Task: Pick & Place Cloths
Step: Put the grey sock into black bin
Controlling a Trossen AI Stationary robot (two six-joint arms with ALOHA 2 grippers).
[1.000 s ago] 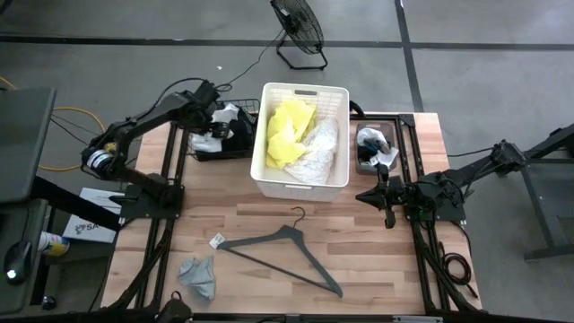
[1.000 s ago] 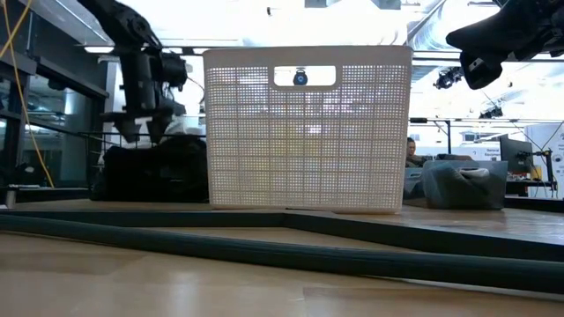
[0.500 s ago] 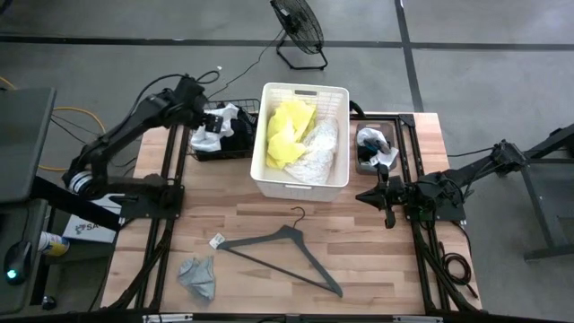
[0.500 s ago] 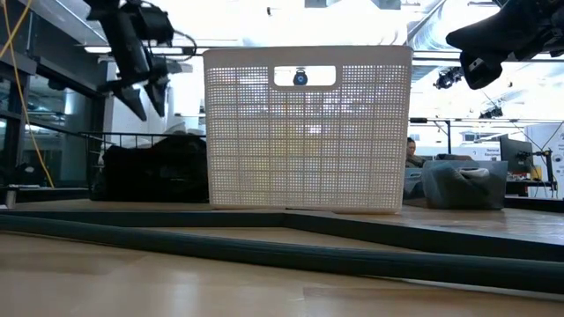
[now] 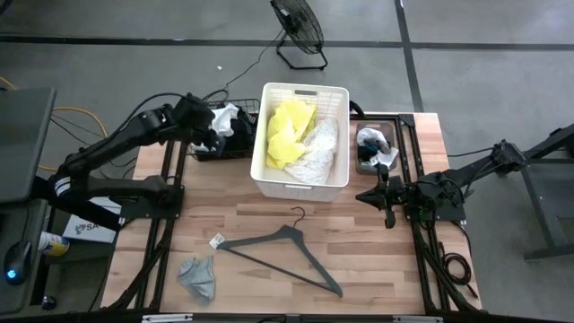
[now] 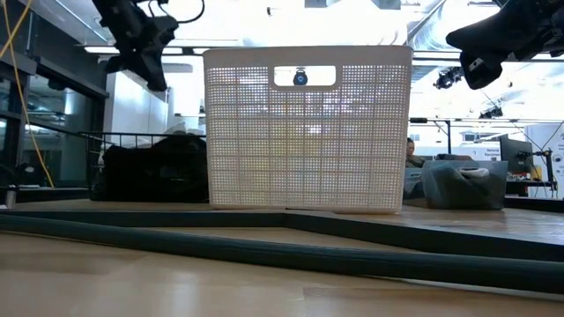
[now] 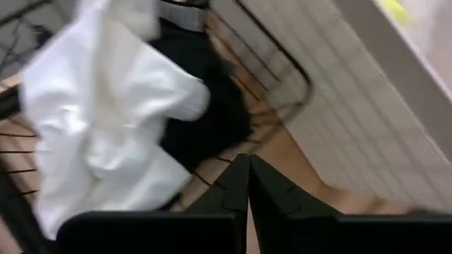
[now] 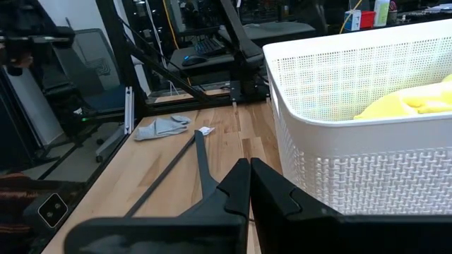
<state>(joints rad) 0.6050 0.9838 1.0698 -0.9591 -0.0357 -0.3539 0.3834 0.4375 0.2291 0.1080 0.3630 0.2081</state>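
White and black cloths [image 5: 221, 126] lie heaped in the dark wire tray [image 5: 208, 152] at the table's back-left corner, just beside the white basket [image 5: 301, 183], which already holds a neon yellow cloth [image 5: 285, 133] and a white lacy one [image 5: 316, 149]. 1 small grey cloth [image 5: 197, 276] sits alone near the front-left edge, well apart from the dark hanger [image 5: 285, 249]; another small heap [image 5: 372, 146] rests in the tray behind the right arm.

The left gripper [image 7: 247, 182] was down among the tray's cloths 1 second ago; it has since risen and now hangs above the tray with its jaws pressed together and nothing between them. In its wrist view the white piece [image 7: 106, 134] lies loose below the fingertips. So that grab seems to have come away empty, and the heap likely needs another try.

The right gripper [image 8: 248, 185] waits with jaws closed and empty, near the basket's right side, unmoved.
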